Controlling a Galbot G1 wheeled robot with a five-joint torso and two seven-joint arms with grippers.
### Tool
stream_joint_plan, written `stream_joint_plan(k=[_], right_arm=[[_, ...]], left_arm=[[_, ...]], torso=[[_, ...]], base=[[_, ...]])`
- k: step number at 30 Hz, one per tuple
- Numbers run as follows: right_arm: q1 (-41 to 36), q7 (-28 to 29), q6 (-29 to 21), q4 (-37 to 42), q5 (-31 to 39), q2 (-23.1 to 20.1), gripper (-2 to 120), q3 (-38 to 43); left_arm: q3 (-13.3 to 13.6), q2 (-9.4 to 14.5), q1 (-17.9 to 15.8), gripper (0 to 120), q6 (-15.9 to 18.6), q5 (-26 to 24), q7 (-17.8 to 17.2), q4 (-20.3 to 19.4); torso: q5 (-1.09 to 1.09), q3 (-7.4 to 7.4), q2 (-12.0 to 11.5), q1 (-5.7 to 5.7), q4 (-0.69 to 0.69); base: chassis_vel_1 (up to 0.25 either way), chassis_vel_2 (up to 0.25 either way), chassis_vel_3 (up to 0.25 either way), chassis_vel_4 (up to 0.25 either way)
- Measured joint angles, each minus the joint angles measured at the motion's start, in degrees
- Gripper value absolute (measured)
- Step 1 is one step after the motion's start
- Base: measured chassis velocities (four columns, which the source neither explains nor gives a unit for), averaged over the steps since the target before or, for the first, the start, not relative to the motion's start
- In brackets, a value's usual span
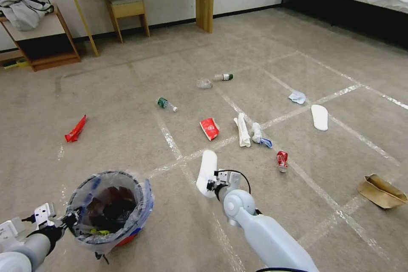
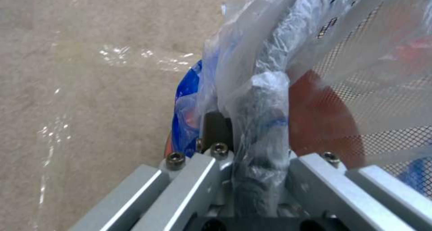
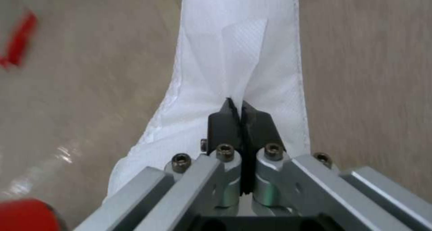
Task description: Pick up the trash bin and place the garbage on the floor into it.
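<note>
At lower left, your left end effector (image 1: 68, 219) was clamped tight on the trash bin (image 1: 109, 206) rim, holding it mouth-up to receive litter, while your right end effector (image 3: 241, 113), lower centre, was pinched closed on a white paper piece (image 3: 243, 52) beside it.

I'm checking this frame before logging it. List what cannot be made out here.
- Contents of the trash bin: head view, dark inside; the liner hides them.
- Left gripper on the bin's rim: left wrist view, one finger hidden behind crinkled plastic.
- White slipper pinched by the right gripper: its far end is cut off by the right wrist view's edge.
- Label on the crushed red can: too small.
</note>
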Motion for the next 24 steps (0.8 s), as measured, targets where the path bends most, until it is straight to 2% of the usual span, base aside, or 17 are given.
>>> stream_joint_plan(k=[3, 4, 9, 11, 14, 17, 21, 23, 24], right_arm=[[-0.55, -0.96, 1.47, 3.73, -0.06, -1.26, 0, 0.73], [-1.0, -2.23, 3.13, 7.63, -0.52, -2.75, 0, 1.64], [-0.95, -4.02, 5.25, 14.29, -0.23, -6.4, 0, 2.56], [-0.17, -5.62, 7.02, 19.01, 0.39, -10.28, 0, 3.3], [0.37, -6.79, 8.28, 20.89, 0.49, -12.26, 0, 3.62], [2.85, -11.74, 13.48, 24.66, 0.29, -17.35, 0, 3.65], [4.98, -14.37, 16.69, 25.28, 0.41, -18.71, 0, 2.37], [8.57, -17.85, 21.03, 25.14, 0.9, -19.45, 0, -0.62], [8.57, -17.85, 21.03, 25.14, 0.9, -19.45, 0, -0.62]], left_arm=[[0.23, 0.2, -0.19, 1, 0.0, -0.5, -0.21, -0.86], [0.5, 0.64, -0.62, 1, 0.0, -1.27, -0.7, -1.54], [1.22, 1.71, -1.41, 1, 0.0, -2.02, -1.1, -2.15], [2.19, 2.57, -2.15, 1, 0.0, -2.35, -1.13, -2.4], [2.74, 3.03, -2.43, 1, 0.0, -2.46, -1.13, -2.45], [4.43, 4.05, -3.32, 1, 0.0, -2.89, -1.21, -2.74], [5.16, 4.67, -3.68, 1, 0.0, -3.33, -1.36, -2.87], [5.52, 5.82, -4.0, 1, 0.0, -4.02, -1.59, -2.87], [5.52, 5.82, -4.0, 1, 0.0, -4.02, -1.59, -2.87]], torso=[[0.01, 0.0, 0.0, 0.0, 0.0], [0.0, 0.0, 0.0, 0.0, 0.0], [0.01, 0.0, 0.01, 0.0, 0.0], [0.01, 0.0, 0.01, 0.0, 0.0], [0.0, 0.0, 0.01, 0.0, -0.01], [0.0, 0.0, 0.0, 0.0, -0.01], [0.0, 0.0, 0.0, 0.0, -0.01], [0.0, 0.0, 0.0, 0.0, -0.01], [0.0, 0.0, 0.0, 0.0, -0.01]], base=[[0.0, 0.0, 0.0, 0.0], [0.0, 0.0, 0.0, 0.0], [0.0, 0.0, 0.0, 0.0], [0.0, 0.0, 0.0, 0.0], [0.0, 0.0, 0.0, 0.0], [0.0, 0.0, 0.0, 0.0], [0.0, 0.0, 0.0, 0.0], [0.0, 0.0, 0.0, 0.0], [0.0, 0.0, 0.0, 0.0]])
